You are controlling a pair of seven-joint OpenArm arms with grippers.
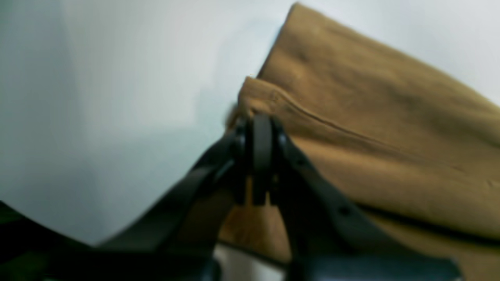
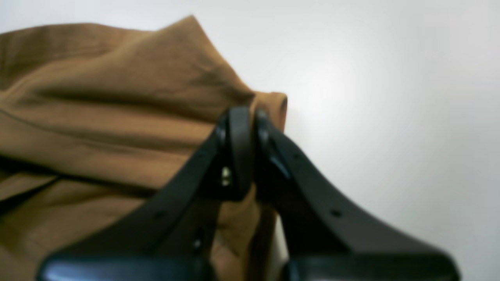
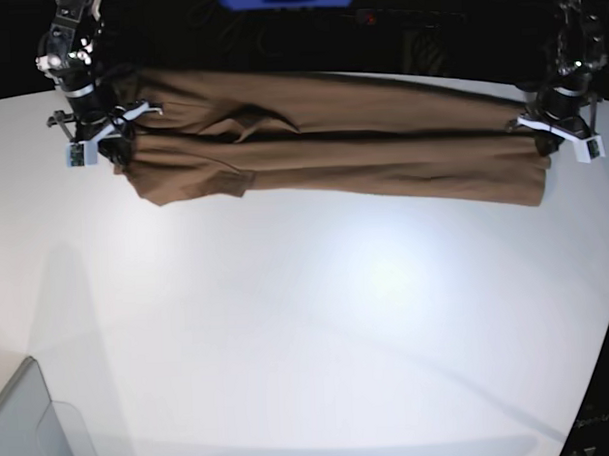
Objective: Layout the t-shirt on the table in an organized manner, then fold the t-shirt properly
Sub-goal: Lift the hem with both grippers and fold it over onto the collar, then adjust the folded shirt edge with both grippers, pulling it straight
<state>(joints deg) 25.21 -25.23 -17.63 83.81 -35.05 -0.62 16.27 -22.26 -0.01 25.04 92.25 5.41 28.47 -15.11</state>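
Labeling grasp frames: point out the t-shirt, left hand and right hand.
t-shirt (image 3: 382, 165): base view, middle of the stretched brown cloth.
left hand (image 1: 261, 128): left wrist view, between fingertips shut on the t-shirt's edge.
right hand (image 2: 250, 121): right wrist view, between fingertips pinching the t-shirt's edge.

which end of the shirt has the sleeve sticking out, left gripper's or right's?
The right gripper's end of the t-shirt. A short sleeve flap juts toward the table's middle there; the left gripper's end is a plain straight edge.

text: none legible | labels: none | brands: none | numbers: none | signs: none
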